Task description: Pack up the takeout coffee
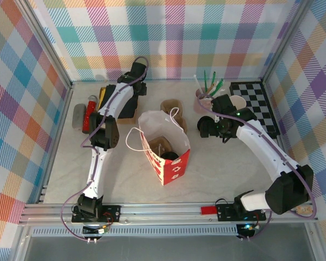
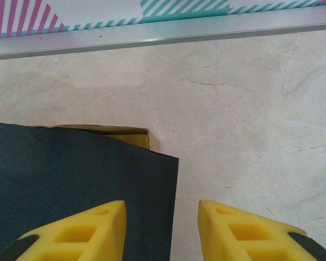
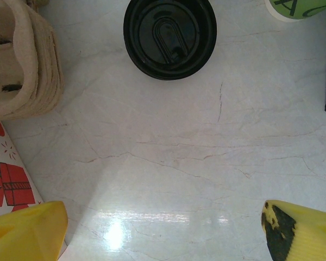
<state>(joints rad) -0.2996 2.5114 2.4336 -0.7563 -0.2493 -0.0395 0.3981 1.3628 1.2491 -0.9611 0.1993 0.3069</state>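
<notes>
Coffees (image 3: 170, 37), two, black lids, one in the bag, one sitting ahead of right gripper (image 3: 163, 228), fingers wide apart, one bag (image 1: 165, 149), left gripper (image 2: 162, 217) fingers apart too, over one black sheet (image 2: 70, 179)

The table (image 1: 228, 174) has a pale top with a marble pattern and thin grey veins. Three walls (image 1: 168, 32) stand around it, covered with checks in pink, blue, green, orange and white. A metal rail (image 1: 168, 209) runs along the near edge. In the right wrist view, a bright spot of light (image 3: 114, 234) shines on the table top.
</notes>
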